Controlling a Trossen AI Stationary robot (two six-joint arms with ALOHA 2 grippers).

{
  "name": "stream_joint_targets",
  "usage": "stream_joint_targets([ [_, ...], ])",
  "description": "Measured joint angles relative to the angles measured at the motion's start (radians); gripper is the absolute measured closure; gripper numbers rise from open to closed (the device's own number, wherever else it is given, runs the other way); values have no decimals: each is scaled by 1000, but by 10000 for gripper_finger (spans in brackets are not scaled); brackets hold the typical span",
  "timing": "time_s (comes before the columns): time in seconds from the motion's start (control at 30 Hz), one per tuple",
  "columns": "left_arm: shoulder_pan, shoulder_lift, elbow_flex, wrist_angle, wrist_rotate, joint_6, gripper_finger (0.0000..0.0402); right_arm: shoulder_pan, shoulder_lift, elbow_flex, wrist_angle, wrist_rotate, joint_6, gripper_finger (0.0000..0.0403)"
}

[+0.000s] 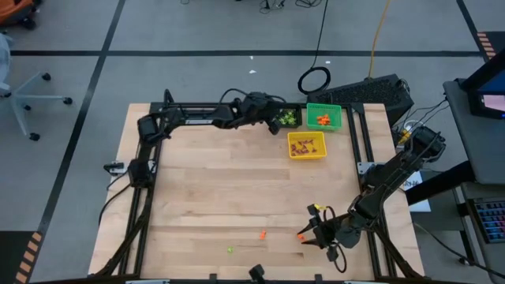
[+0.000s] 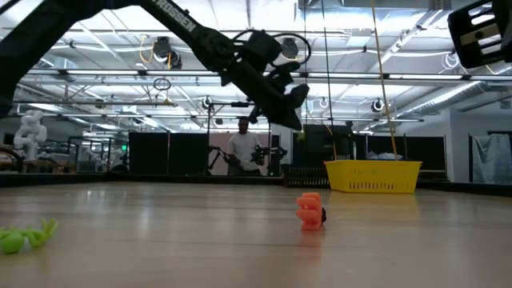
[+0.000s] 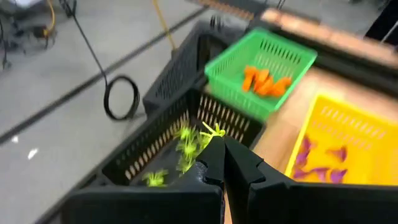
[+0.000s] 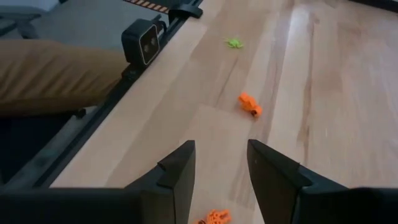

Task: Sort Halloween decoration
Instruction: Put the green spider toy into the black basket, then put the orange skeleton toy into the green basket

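Observation:
My left gripper (image 1: 275,117) (image 3: 219,148) hangs shut over the black bin (image 3: 155,140) at the table's far edge. A light-green trinket (image 3: 212,130) sticks out of its tips, and more light-green trinkets (image 3: 185,148) lie in that bin. Near the table's front right, my right gripper (image 1: 309,234) (image 4: 221,163) hovers open above the wood. One orange trinket (image 4: 213,216) lies below its fingers. Another orange trinket (image 4: 250,104) (image 2: 310,212) and a light-green one (image 4: 234,43) (image 2: 24,236) lie farther left on the table. My left gripper pinches a light-green trinket (image 3: 212,130) at the very ends of its two fingers. The fingers slant down from the table's left. The trinket is lifted clear, above the inside of the black bin.
A green bin (image 1: 323,117) with orange trinkets stands right of the black bin. A yellow bin (image 1: 306,145) with purple trinkets stands just nearer. The low camera (image 4: 143,40) sits at the front edge, with a tan sleeve or leg (image 4: 56,74) beyond it. A person (image 2: 242,148) stands far behind.

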Motion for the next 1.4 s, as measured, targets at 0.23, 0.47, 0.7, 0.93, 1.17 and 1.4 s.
stream_joint_targets([
  [0.23, 31, 53, 44, -109, 5, -116, 402, 9, 0, 0, -2, 25, -2, 271],
  [0.47, 45, 51, 44, -141, 31, -159, 397, 9, 0, 0, -2, 29, -6, 271],
  [0.7, 46, 51, 44, -145, 53, -176, 324, 9, 0, 0, -2, 54, -6, 271],
  [0.93, 22, 3, 43, -231, 104, -79, 259, 9, 0, 0, -20, 53, 7, 271],
  [1.17, -177, -115, 21, -464, -111, 57, 256, 9, 1, 0, -84, 53, 131, 271],
  [1.4, -479, -188, -38, -628, -343, -27, 256, 25, 7, 0, -90, 152, 285, 271],
])
